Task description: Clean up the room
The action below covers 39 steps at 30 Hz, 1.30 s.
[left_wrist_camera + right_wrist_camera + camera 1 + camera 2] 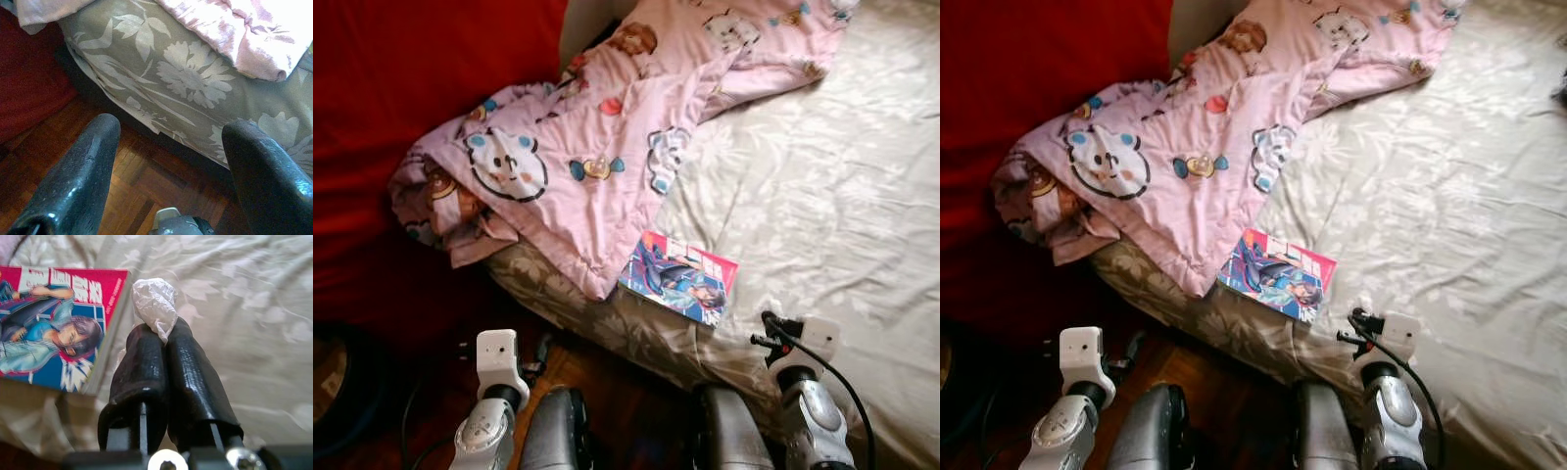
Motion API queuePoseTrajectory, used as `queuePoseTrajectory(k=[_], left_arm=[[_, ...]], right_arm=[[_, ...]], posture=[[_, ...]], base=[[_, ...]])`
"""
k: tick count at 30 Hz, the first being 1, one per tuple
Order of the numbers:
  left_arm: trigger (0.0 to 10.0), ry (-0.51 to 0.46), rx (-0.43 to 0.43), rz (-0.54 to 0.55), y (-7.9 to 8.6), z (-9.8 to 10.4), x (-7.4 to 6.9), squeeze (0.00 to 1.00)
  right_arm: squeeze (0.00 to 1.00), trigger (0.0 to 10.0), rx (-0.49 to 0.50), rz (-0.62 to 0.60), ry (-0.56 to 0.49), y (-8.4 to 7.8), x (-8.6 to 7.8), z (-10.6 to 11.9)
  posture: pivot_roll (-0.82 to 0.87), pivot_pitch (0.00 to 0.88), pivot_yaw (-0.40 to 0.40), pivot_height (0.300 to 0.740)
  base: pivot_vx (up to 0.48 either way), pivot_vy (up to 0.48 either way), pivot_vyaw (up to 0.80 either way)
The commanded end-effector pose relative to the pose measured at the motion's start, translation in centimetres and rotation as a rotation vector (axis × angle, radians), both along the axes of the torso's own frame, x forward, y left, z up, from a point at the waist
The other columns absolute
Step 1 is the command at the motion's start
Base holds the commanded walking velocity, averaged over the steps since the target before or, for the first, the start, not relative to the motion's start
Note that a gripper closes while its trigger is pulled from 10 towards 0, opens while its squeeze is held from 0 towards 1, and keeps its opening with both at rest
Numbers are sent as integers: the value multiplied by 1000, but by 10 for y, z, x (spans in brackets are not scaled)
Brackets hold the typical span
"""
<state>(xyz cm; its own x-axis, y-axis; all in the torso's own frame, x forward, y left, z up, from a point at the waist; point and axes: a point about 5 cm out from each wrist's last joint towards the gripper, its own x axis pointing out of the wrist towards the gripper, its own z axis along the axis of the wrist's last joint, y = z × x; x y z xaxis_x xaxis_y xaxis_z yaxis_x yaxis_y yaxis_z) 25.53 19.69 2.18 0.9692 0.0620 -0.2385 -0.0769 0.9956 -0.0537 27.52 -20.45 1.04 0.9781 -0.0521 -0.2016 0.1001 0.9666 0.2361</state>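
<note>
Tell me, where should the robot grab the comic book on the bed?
Probably by its near edge, coming from the foot side where the robot stands. The comic book lies flat on the floral bedsheet, close to the mattress edge. The pink blanket lies along its far corner, so that side is less free. The right end effector is shut on a crumpled white wad; the left end effector is open.

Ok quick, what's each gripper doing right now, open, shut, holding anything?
Left gripper: open, holding nothing, over the wood floor beside the bed.
Right gripper: shut on a crumpled white wad, next to the comic book.
</note>
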Motion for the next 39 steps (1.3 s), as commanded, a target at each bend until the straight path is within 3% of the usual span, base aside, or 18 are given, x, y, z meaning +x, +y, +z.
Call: queuePoseTrajectory(k=[1, 7, 9, 19, 29, 31, 33, 36, 39], left_arm=[[10000, 59, -13, 40, 8, -15, -12, 0], [10000, 142, -8, 85, 17, -34, -25, 0], [10000, 228, -19, 113, 21, -51, -39, 0], [10000, 468, -18, 133, 21, -89, -73, 0], [10000, 578, -21, 142, 17, -102, -86, 0], [10000, 597, -24, 144, 14, -104, -90, 0], [10000, 597, -24, 144, 14, -104, -90, 0], [10000, 596, -20, 138, 14, -104, -86, 0], [10000, 603, -12, 131, 14, -104, -85, 0]], right_arm=[[0, 10000, -33, 29, 51, 2, -9, -11], [0, 10000, -83, 82, 167, 7, -19, -28], [0, 10000, -95, 82, 257, 8, -30, -40], [0, 10000, -102, 90, 408, 10, -51, -61], [0, 10000, -127, 78, 524, 5, -69, -75], [0, 10000, -128, 86, 591, 3, -84, -84], [0, 10000, -128, 86, 591, 3, -84, -84], [0, 10000, -184, 134, 701, -5, -110, -96], [0, 10000, -173, 118, 710, -7, -114, -97]], posture=[[-99, 161, 28, 630], [-99, 146, 29, 650], [-95, 133, 29, 665], [-99, 77, 34, 720], [-95, 56, 28, 740], [-100, 60, 29, 740], [-100, 60, 29, 740], [-89, 97, 25, 740], [-94, 105, 31, 740]], base=[[0, 0, 0], [0, 0, 0], [0, 0, 0], [0, 0, 0], [0, 0, 0], [0, 0, 0], [0, 0, 0], [0, 0, 0], [0, 0, 0]])
